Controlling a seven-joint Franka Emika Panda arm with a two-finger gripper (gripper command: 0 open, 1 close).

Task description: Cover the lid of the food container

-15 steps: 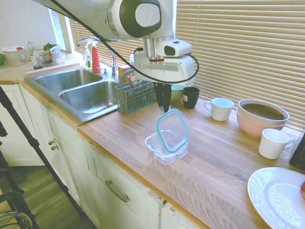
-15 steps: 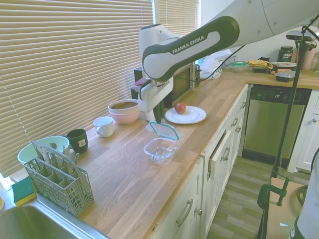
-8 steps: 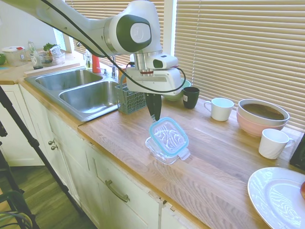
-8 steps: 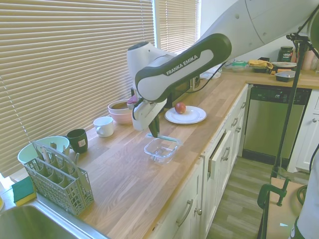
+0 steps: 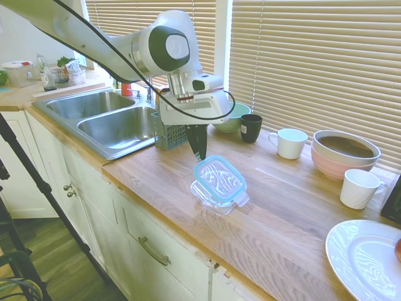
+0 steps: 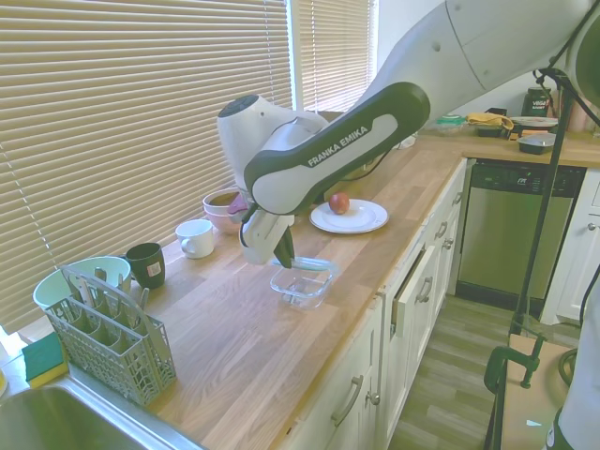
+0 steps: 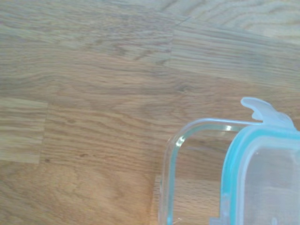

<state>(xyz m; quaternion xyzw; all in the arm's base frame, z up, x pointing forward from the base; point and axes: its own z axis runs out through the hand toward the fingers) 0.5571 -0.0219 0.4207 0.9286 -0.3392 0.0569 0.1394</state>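
The food container (image 5: 208, 199) is a small clear glass dish near the front edge of the wooden counter. The lid (image 5: 219, 180), clear with a light blue rim, is tilted just over it, shifted a little toward the window side. My gripper (image 5: 199, 154) is shut on the lid's edge on the sink side, fingers pointing down. From the other side, the gripper (image 6: 284, 261) holds the lid (image 6: 311, 265) tilted above the food container (image 6: 300, 287). In the wrist view, the lid (image 7: 262, 173) leaves one strip of the food container's rim (image 7: 169, 161) uncovered.
A grey cutlery caddy (image 5: 172, 128) and the sink (image 5: 119, 125) are just behind the arm. A dark mug (image 5: 250, 127), white cups (image 5: 291, 143) (image 5: 359, 188), stacked bowls (image 5: 344, 153) and a white plate (image 5: 366, 260) lie further along the counter.
The lid has swung from nearly upright to a lower tilt and come down toward the dish. The gripper moved lower and toward the sink while holding it.
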